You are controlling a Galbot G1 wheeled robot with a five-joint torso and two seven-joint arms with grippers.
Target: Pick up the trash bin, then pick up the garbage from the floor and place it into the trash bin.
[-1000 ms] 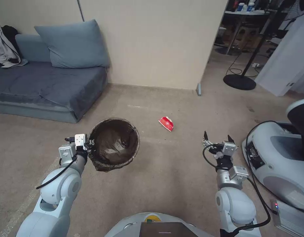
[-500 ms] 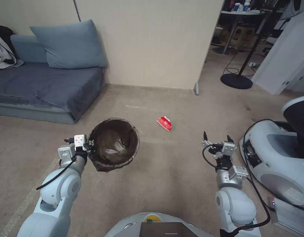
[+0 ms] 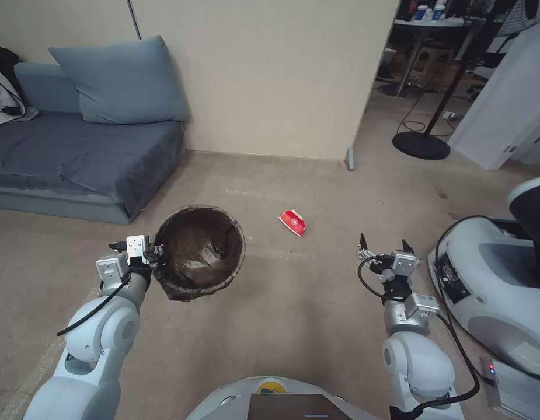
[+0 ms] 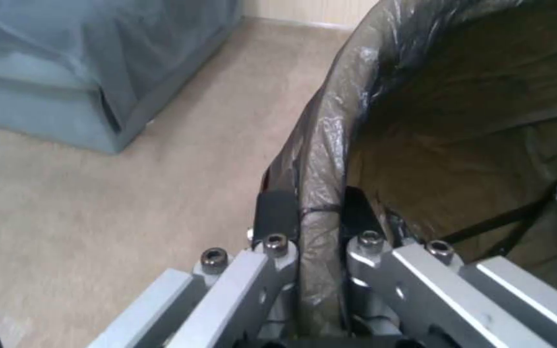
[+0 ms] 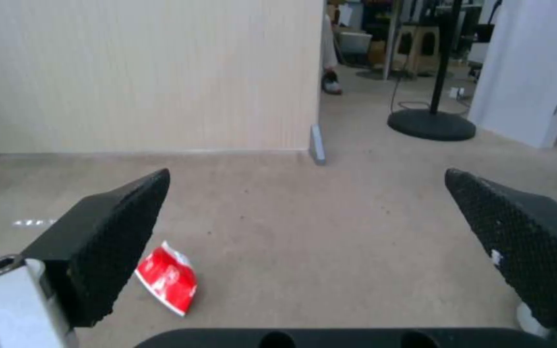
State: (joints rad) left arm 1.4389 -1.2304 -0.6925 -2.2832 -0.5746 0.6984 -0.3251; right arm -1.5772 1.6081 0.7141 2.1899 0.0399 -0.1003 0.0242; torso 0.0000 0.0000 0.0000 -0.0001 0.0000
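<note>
One trash bin (image 3: 199, 251) clamped by left gripper (image 3: 154, 255)

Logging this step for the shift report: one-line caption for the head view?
Left gripper holds the trash bin by its rim, right gripper open, red garbage on carpet ahead.

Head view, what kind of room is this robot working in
Probably a mock living room inside a lab or workshop. A blue sofa with a cushion stands on carpet against a partition wall; past the wall's end are a cluttered workbench, a stand base and floor cables.
</note>
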